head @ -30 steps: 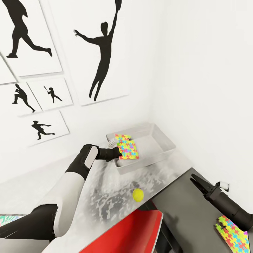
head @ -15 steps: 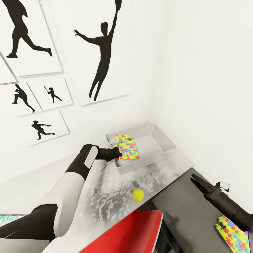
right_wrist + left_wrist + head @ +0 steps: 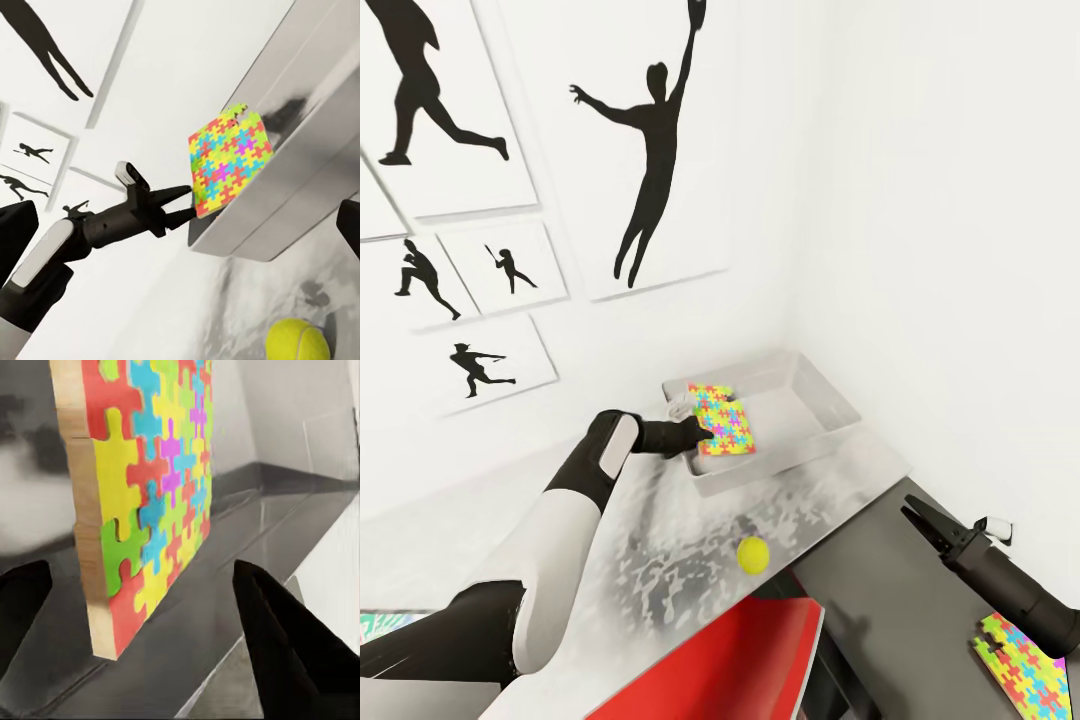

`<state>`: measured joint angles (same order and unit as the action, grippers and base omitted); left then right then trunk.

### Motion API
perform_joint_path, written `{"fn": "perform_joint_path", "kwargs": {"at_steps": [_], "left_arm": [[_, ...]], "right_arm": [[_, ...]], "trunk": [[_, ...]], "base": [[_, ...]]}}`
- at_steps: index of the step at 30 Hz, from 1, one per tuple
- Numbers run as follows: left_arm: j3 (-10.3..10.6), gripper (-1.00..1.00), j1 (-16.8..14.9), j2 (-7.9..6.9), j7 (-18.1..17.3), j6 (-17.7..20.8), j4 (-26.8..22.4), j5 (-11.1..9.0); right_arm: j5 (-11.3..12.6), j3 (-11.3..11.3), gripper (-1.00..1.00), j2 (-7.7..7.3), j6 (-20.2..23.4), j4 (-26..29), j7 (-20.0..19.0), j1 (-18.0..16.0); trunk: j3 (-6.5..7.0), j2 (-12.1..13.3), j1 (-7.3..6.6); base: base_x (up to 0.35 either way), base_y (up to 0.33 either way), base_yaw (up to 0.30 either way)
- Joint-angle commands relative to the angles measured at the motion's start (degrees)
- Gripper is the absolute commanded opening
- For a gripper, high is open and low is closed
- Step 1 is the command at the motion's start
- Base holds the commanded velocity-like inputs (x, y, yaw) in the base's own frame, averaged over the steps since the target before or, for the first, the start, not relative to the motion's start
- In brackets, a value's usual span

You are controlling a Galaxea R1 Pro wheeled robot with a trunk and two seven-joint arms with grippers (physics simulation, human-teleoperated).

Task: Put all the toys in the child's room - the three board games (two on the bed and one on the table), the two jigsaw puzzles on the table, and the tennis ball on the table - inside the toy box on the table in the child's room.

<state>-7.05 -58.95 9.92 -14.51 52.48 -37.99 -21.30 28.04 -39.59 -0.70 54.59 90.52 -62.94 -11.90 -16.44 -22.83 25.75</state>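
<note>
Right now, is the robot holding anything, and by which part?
Nothing, it seems. The left gripper is open beside the jigsaw puzzle standing in the toy box; the right gripper is open too.

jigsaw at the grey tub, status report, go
Left gripper open beside the upright multicoloured jigsaw square in the light-grey plastic tub. Right gripper open. Yellow-green ball outside.

Blocked just ahead of the open left gripper (image 3: pixel 698 433) by the upright jigsaw puzzle (image 3: pixel 722 420); beyond it, toy box (image 3: pixel 830 408) floor lay bare.
</note>
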Motion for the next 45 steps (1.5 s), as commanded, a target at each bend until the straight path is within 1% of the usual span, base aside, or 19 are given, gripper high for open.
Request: {"fn": "perform_joint_path", "kwargs": {"at_steps": [1,14,20,22,24,25,26,27,30,34,45], "left_arm": [[-0.3,1.0,0.0,0.08,-0.2,0.2,0.0,1.9],[-0.3,1.0,0.0,0.08,-0.3,0.2,-0.1,1.9],[-0.4,1.0,0.0,0.08,-0.7,0.4,-1.2,1.7],[-0.4,1.0,0.0,0.05,-0.8,0.6,-1.8,1.1],[-0.4,1.0,0.0,-0.04,-0.9,0.8,-2.6,-0.2],[-0.3,1.0,0.0,-0.09,-0.9,1.0,-3.0,-1.6],[-0.3,1.0,0.0,-0.1,-0.9,1.2,-3.1,-2.3],[-0.2,1.0,0.0,-0.12,-0.8,1.5,-3.3,-3.6],[-0.2,1.0,0.0,-0.19,-0.8,1.9,-3.5,-5.4],[-0.1,1.0,0.0,-0.23,-0.8,2.1,-3.6,-6.2],[-0.2,1.0,0.0,-0.5,-1.0,2.4,-4.4,-6.7]], "right_arm": [[0.0,-0.1,1.0,0.0,0.3,0.0,-0.2,-0.1],[0.0,-0.1,1.0,0.0,0.3,0.0,-0.2,-0.1],[0.0,-0.1,1.0,0.0,0.2,0.0,-0.3,-0.1],[0.0,-0.1,1.0,0.0,0.2,0.0,-0.3,-0.1],[0.0,-0.1,1.0,0.0,0.2,0.0,-0.3,-0.1],[0.0,-0.1,1.0,0.0,0.2,0.0,-0.3,-0.1],[0.0,-0.1,1.0,0.0,0.2,0.0,-0.3,-0.1],[0.0,-0.1,1.0,0.0,0.2,0.0,-0.3,-0.1],[0.0,-0.1,1.0,0.0,0.2,0.0,-0.3,-0.1],[0.0,-0.1,1.0,0.0,0.2,0.0,-0.3,-0.1],[0.0,-0.1,1.0,0.0,0.2,0.0,-0.3,-0.1]], "trunk": [[-0.12,-0.1,0.04],[-0.12,-0.1,0.04],[-0.12,-0.1,0.04],[-0.12,-0.1,0.04],[-0.12,-0.1,0.04],[-0.12,-0.1,0.04],[-0.12,-0.1,0.04],[-0.12,-0.1,0.04],[-0.12,-0.1,0.04],[-0.12,-0.1,0.04],[-0.12,-0.1,0.04]], "base": [[0.0,0.0,0.0],[0.0,0.0,0.0],[0.0,0.0,0.0],[0.0,0.0,0.0],[0.0,0.0,0.0],[0.0,0.0,0.0],[0.0,0.0,0.0],[0.0,0.0,0.0],[0.0,0.0,0.0],[0.0,0.0,0.0],[0.0,0.0,0.0]]}}
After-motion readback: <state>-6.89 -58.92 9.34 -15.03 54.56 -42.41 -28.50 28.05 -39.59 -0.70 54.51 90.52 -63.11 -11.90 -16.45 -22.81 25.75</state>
